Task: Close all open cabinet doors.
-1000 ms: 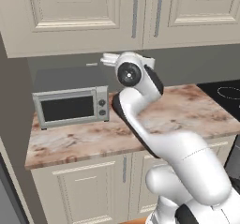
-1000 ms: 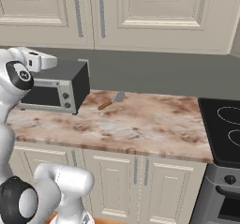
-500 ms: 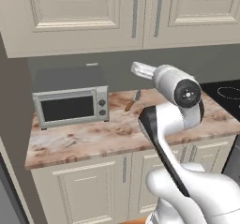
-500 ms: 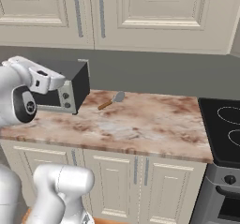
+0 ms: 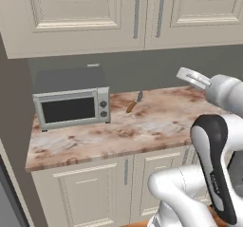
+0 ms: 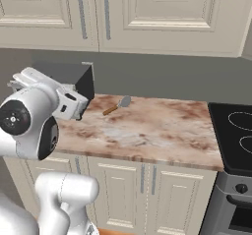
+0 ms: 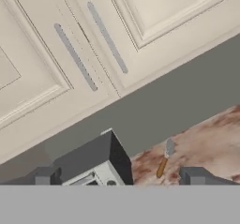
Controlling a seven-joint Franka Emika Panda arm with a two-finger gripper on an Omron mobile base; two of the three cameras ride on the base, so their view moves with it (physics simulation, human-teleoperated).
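Tool [image 7: 117,178] was wide open, empty, facing two wall-cabinet doors [image 7: 93,54]; both looked shut, so I judged the next move: find any open door.

1. Even, soft, fairly bright rendered lighting; no glare.
2. A dim shaded band lies under the cabinet doors [image 5: 142,17].
3. All views look slightly soft and low in detail.
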